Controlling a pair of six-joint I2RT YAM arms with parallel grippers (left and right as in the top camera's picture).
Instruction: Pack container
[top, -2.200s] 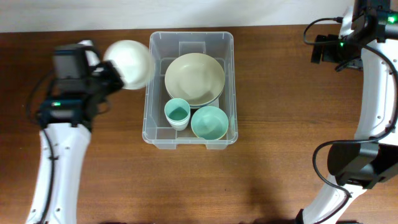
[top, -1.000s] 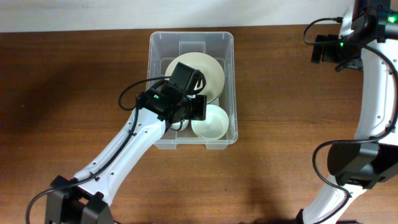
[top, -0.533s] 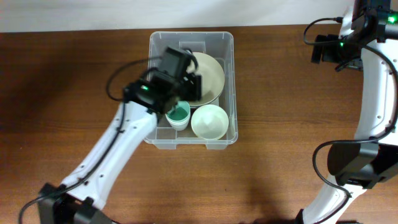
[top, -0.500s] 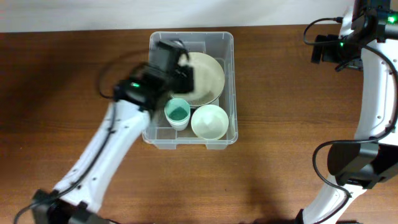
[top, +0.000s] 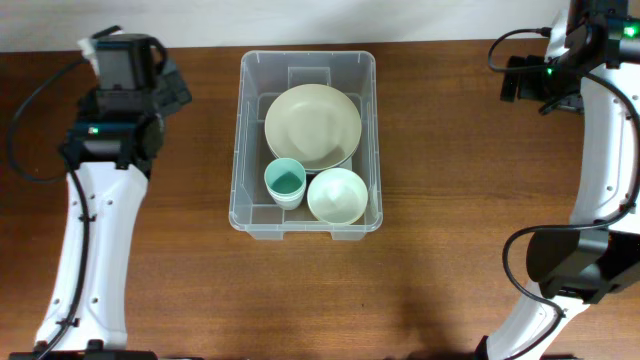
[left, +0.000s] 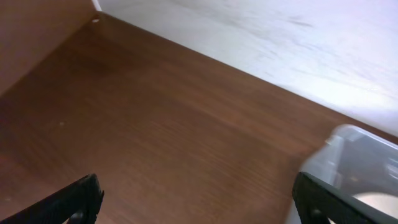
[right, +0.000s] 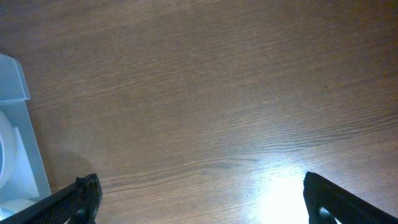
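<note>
The container (top: 306, 70) sits mid-table (top: 450, 250), with a plate (top: 313, 126) filling its far end and a cup (top: 285, 182) and bowl (top: 337, 195) side by side at the near end, so the floor is fully used. The left gripper (left: 199, 202) and the right gripper (right: 208, 199) hang over bare wood on either side, jaws wide and empty, leaving the opening unobstructed.

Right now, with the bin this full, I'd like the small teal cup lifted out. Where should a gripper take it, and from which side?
Probably the rim of the teal cup, from straight above: one finger inside, one outside on its left. It stands upright, mouth open; the plate crowds its far side, the white bowl its right, inside the container.
</note>
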